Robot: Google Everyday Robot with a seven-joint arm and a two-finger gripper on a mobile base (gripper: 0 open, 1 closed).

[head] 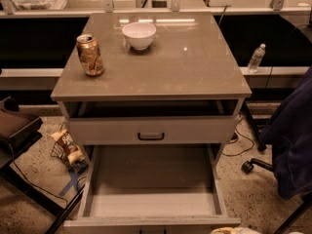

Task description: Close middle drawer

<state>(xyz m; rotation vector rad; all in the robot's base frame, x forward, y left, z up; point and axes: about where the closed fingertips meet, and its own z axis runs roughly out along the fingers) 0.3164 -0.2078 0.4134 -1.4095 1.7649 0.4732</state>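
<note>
The middle drawer (151, 204) is pulled far out of the grey-beige cabinet, and its pale wood-grain floor is bare. Its front panel (146, 223) runs along the bottom edge of the view. The top drawer (151, 129), with a small dark loop handle (150, 136), stands out a little above it. The third drawer is hidden. Only a pale rounded tip of my gripper (234, 230) shows, at the bottom edge just right of the middle drawer's front corner.
A dented soda can (90, 55) and a white bowl (139, 35) stand on the cabinet top (195, 67). A snack bag (67, 145) lies on the floor at left. A chair with a blue garment (292, 140) stands at right. A water bottle (256, 57) is behind.
</note>
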